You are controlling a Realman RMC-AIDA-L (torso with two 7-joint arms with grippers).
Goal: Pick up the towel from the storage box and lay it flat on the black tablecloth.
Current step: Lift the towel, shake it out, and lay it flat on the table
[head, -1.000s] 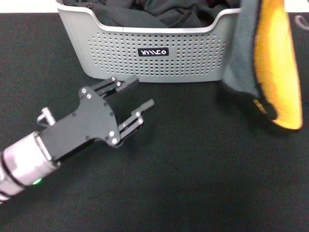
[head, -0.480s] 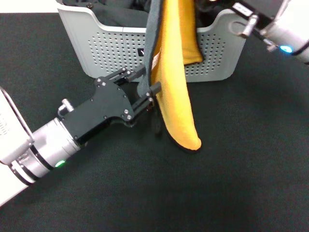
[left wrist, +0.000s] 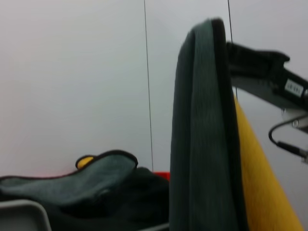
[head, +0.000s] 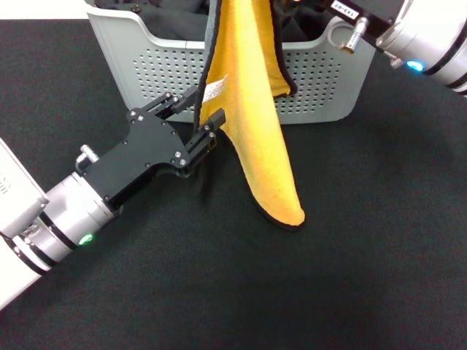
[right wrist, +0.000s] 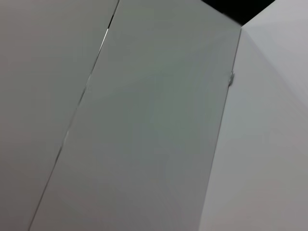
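Note:
A towel [head: 255, 124], yellow on one side and dark grey on the other, hangs in front of the light grey storage box [head: 139, 80]. Its lower tip touches the black tablecloth [head: 365, 255]. My right arm [head: 416, 36] comes in from the top right. In the left wrist view my right gripper [left wrist: 233, 54] is shut on the top of the towel [left wrist: 202, 144]. My left gripper [head: 203, 109] is open at the towel's left edge, near its white label, with one finger on either side of the hem.
Dark clothes [head: 175, 25] fill the storage box, and another grey towel with a yellow corner [left wrist: 96, 168] lies on top of them. The tablecloth spreads wide in front and to the right. The right wrist view shows only pale wall panels.
The towel swung from the right side across to the front of the box. My left gripper came down and reached its hanging edge, then shifted slightly left. The right arm came into view.

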